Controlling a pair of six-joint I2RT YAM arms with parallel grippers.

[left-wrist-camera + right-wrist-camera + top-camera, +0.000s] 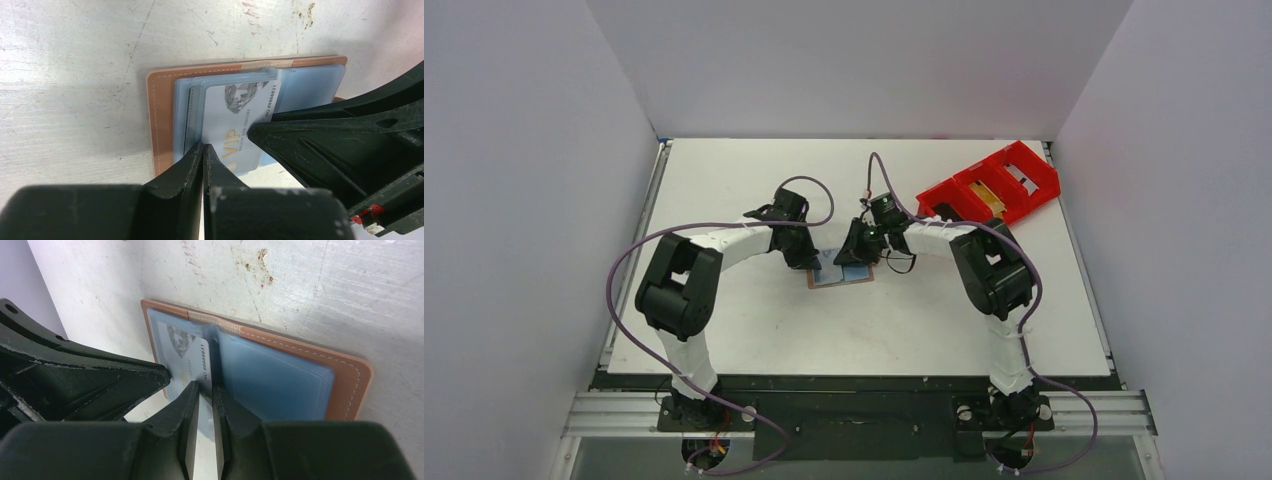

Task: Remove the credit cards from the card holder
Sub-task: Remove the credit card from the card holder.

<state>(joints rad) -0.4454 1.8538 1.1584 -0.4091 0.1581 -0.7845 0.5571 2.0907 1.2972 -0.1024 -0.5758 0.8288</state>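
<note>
**Overview, largest element to smallest.** The white table [754, 330] carries a red compartment tray [944, 192] at its far right corner, well apart from the work. At the table's centre, between the two wrists, the card holder [160, 115] lies open and flat, with its tan cover down and its pale blue sleeves up. We judge the step in hand to be drawing a card out of its sleeve.

**Grippers.** The left gripper [204, 150] has its jaws fully together and holds nothing. Its joined tips appear to press on the near edge of the sleeves, which would make it a hold-down. The right gripper [205, 390] has its jaws a narrow slit apart, astride the printed edge of the white VIP card [235, 120], close to the holder's spine. We cannot tell whether its pads already bite the card.

**Doing the step well.** We would close on the card alone, not on the blue sleeve beside it. We would then pull straight along the sleeve's opening while the left tips pin the holder down. A skewed pull would likely drag the whole holder or jam the card's corner.
</note>
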